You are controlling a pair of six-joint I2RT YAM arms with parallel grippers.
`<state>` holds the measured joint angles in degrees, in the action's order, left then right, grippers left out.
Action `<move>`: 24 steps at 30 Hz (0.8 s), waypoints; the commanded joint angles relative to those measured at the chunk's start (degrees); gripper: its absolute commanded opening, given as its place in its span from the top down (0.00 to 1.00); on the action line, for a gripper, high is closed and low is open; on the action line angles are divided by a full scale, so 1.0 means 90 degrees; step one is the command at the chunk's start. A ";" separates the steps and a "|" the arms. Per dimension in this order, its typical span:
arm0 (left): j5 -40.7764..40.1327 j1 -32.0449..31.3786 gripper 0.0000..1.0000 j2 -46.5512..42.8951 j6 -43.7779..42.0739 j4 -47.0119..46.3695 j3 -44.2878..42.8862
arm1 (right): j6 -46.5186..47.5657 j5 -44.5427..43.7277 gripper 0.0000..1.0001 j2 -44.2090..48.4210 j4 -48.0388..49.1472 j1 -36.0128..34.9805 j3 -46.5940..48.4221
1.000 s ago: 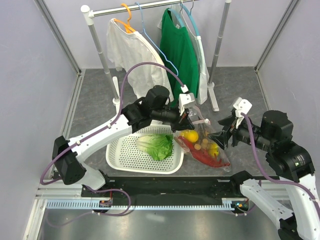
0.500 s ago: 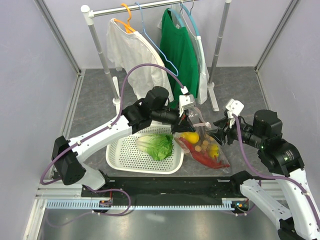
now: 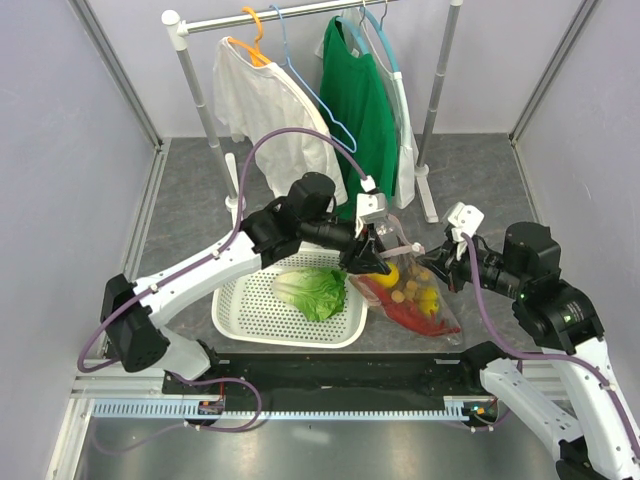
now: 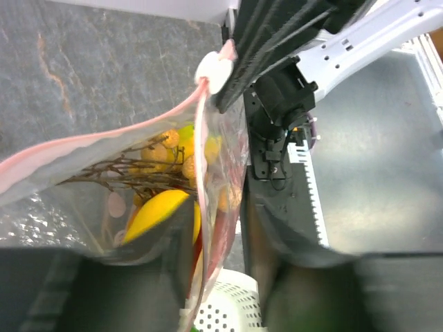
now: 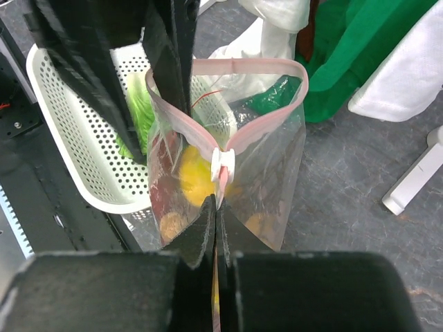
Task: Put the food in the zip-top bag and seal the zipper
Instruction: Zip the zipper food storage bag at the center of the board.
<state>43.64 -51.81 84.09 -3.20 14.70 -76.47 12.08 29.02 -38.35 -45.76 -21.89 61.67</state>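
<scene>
The clear zip-top bag hangs between both grippers, holding a lemon, a red lobster and a longan bunch. Its pink zipper gapes in a loop beyond a white slider. My right gripper is shut on the bag's edge just below that slider. My left gripper stands open, jaws apart, with the bag's film hanging loose between them. The lettuce lies in the white basket, left of the bag.
A clothes rack stands behind, with a white shirt and a green shirt hanging just beyond the left gripper. The rack's white foot is behind the bag. Grey walls close in on both sides.
My right gripper has come down a little at the bag and shut on its edge. My left gripper's jaws have parted from their grip on the bag's mouth.
</scene>
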 commanded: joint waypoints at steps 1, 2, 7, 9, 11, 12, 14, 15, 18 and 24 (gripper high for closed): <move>0.0240 0.0034 0.47 -0.0564 -0.0805 0.0153 0.0068 | 0.0210 0.0135 1.00 0.0208 0.0368 0.0020 -0.0036; 0.0162 0.0034 0.36 -0.0748 -0.1125 0.0183 0.0088 | 0.0250 0.0203 1.00 0.0247 0.0338 0.0010 -0.0036; 0.0102 0.0025 0.25 -0.0936 -0.1909 -0.0031 -0.0058 | 0.0416 0.0593 1.00 0.0384 0.0241 0.0010 -0.0094; 0.0132 0.0015 0.25 -0.0713 -0.2114 -0.0119 -0.0204 | 0.0552 0.0682 1.00 0.0365 0.0172 0.0010 -0.0085; 0.0171 -0.0005 0.25 -0.0536 -0.2454 -0.0120 -0.0546 | 0.0698 0.0751 1.00 0.0374 0.0056 0.0010 -0.0075; 0.0219 -0.0015 0.25 -0.0381 -0.2602 -0.0071 -0.0663 | 0.0738 0.0770 1.00 0.0374 0.0016 0.0010 -0.0055; 0.0278 -0.0102 0.27 -0.0204 -0.3001 0.0036 -0.0966 | 0.0806 0.0819 1.00 0.0384 -0.0072 0.0010 -0.0026; 0.0298 -0.0141 0.27 -0.0126 -0.3100 0.0162 -0.1141 | 0.0816 0.0829 1.00 0.0403 -0.0082 0.0010 -0.0026; 0.0317 -0.0307 0.26 0.0099 -0.3248 0.0271 -0.1259 | 0.0884 0.0839 1.00 0.0442 -0.0111 0.0001 -0.0007; 0.0337 -0.0542 0.26 0.0295 -0.3277 0.0281 -0.1289 | 0.0846 0.0731 1.00 0.0423 -0.0170 0.0001 0.0004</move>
<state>44.36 -55.68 85.76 -29.45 17.12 -85.56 18.48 34.79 -34.89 -48.38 -21.89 60.99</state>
